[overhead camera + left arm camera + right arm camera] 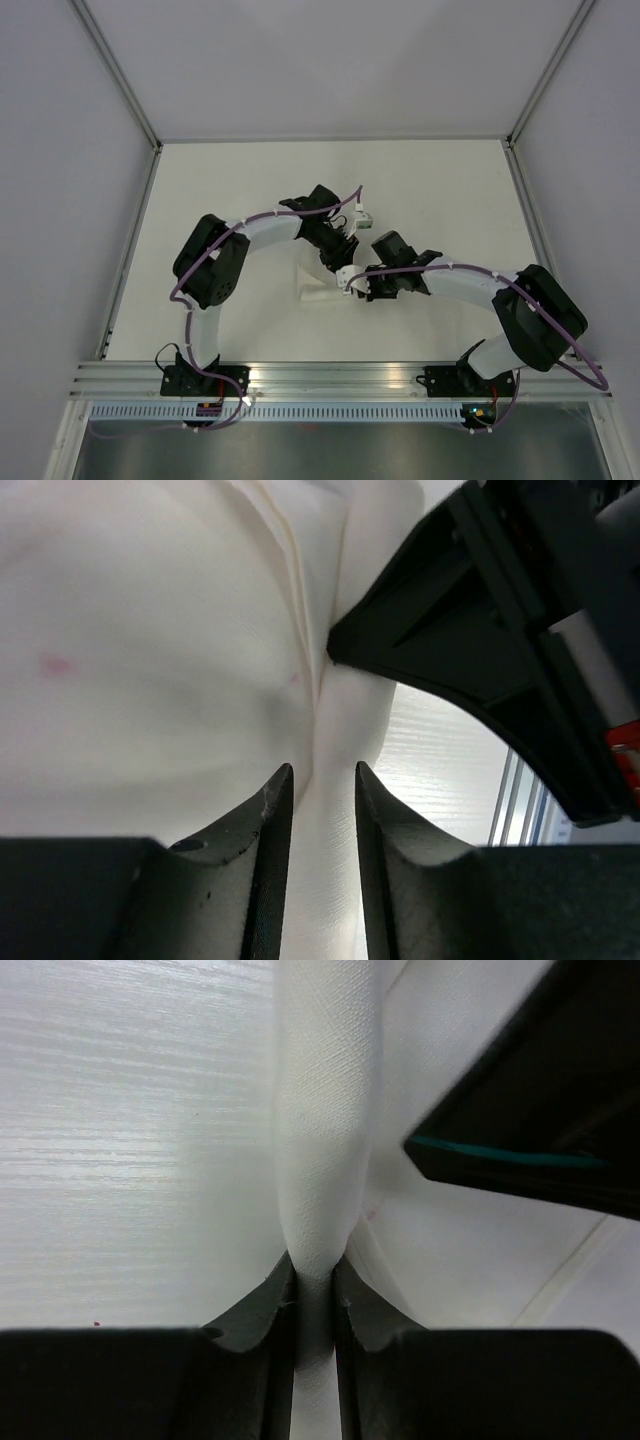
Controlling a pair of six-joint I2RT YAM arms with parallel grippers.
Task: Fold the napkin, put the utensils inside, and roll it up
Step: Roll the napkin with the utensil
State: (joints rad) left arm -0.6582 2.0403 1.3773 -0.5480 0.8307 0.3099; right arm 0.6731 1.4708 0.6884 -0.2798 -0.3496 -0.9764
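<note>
The white napkin (pixel 318 291) lies bunched at mid-table between the two arms, one edge gathered into a narrow roll (pixel 325 1110). My right gripper (pixel 316 1260) is shut on that roll, which narrows where the jaws squeeze it. My left gripper (pixel 323 770) is open astride the same roll (pixel 335 730), which fills the gap without being squeezed. The flat, layered napkin (pixel 150 630) spreads to its left. In the top view the left gripper (pixel 338 262) and right gripper (pixel 352 285) almost touch. The utensils are hidden.
The off-white tabletop (pixel 430 190) is walled at the back and sides. An aluminium rail (pixel 330 378) runs along the near edge by the arm bases. The right gripper's black body (pixel 480 610) crowds the left wrist view, and the left gripper's body (pixel 540 1110) crowds the right wrist view.
</note>
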